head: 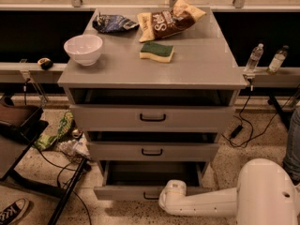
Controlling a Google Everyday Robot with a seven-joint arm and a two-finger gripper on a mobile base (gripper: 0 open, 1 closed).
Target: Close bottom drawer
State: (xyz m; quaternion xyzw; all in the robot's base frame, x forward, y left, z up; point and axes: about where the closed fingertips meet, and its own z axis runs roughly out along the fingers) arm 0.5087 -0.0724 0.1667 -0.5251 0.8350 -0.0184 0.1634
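The bottom drawer [126, 192] of the grey cabinet [154, 69] stands pulled out, with its dark inside showing. Its small black handle [150, 197] sits on the narrow grey front near the floor. My white arm [211, 203] reaches in from the lower right. My gripper [167, 199] is at the arm's end, against the drawer front just right of the handle. The middle drawer [152, 151] and the top drawer [152, 117] above it also stand slightly out.
On the cabinet top are a white bowl [83, 48], a green and yellow sponge [157, 51], a brown chip bag [168, 20] and a blue bag [112, 23]. Two bottles [254, 57] stand on the right ledge. Cables, litter [61, 132] and a shoe [11, 211] lie on the floor at left.
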